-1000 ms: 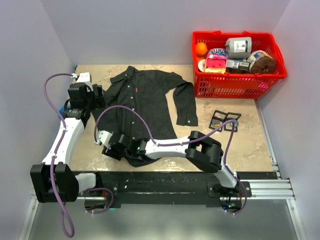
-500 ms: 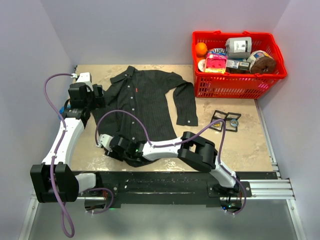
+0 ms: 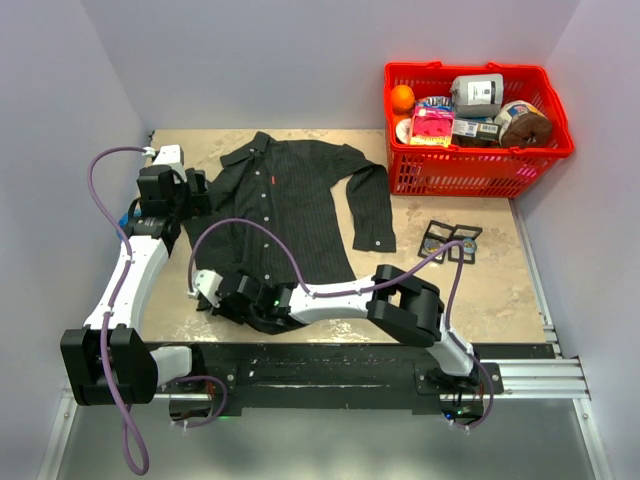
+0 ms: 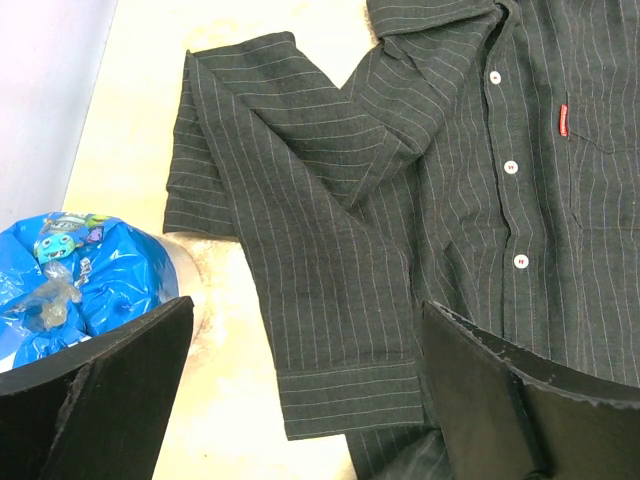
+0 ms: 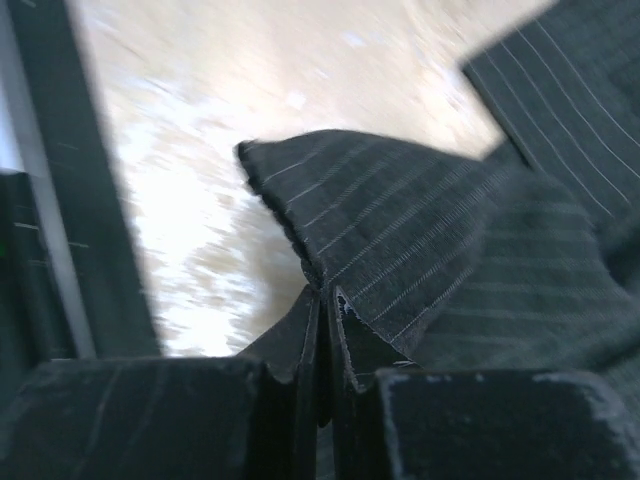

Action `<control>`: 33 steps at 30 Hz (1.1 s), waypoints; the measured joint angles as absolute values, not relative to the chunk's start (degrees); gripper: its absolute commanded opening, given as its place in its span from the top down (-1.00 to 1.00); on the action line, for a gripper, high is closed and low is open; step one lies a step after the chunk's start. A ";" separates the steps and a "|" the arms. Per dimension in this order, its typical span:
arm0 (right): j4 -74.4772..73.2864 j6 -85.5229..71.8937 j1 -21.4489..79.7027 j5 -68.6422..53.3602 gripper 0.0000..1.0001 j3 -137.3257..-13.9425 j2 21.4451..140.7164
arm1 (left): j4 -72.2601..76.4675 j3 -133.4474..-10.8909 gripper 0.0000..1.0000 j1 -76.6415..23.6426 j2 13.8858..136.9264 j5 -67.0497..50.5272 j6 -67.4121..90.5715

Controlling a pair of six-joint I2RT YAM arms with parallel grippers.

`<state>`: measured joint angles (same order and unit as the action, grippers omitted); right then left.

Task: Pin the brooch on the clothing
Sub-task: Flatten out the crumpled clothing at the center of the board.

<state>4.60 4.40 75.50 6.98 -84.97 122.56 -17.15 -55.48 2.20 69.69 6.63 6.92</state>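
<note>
The clothing point(image 3: 300, 200), a dark pinstriped shirt, lies flat on the table with its collar to the back. My right gripper point(image 3: 205, 292) reaches across to the shirt's lower left corner. In the right wrist view that gripper point(image 5: 328, 300) is shut on a raised fold of the clothing point(image 5: 420, 220). My left gripper point(image 3: 190, 190) hovers open over the shirt's left sleeve; in the left wrist view this gripper point(image 4: 305, 320) straddles the sleeve cuff of the clothing point(image 4: 340, 180) without touching it. I cannot pick out the brooch in any view.
A red basket point(image 3: 480, 170) full of groceries stands at the back right. Small black frames point(image 3: 450, 242) lie on the table right of the shirt. A blue plastic packet point(image 4: 70, 270) sits by the left wall, close to my left gripper.
My right gripper's jaws have closed on the shirt's lower corner, pinching up a fold. The right arm shifted slightly; the left arm has not moved.
</note>
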 measured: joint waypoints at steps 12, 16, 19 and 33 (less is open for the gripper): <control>3.70 2.44 78.30 -1.23 0.58 -87.53 124.16 | -17.15 -55.48 -0.99 2.22 69.69 6.63 6.92; 3.51 1.91 78.52 -2.87 -0.27 -87.53 124.18 | -17.15 -55.48 -0.99 2.22 69.69 6.61 6.92; 3.62 1.37 78.72 -3.49 -0.43 -87.02 123.48 | -17.08 -55.46 -0.99 2.22 69.69 6.35 6.92; 4.40 -2.81 66.13 4.16 -0.54 -70.26 100.53 | -15.16 -54.13 -0.97 1.96 70.96 1.80 7.25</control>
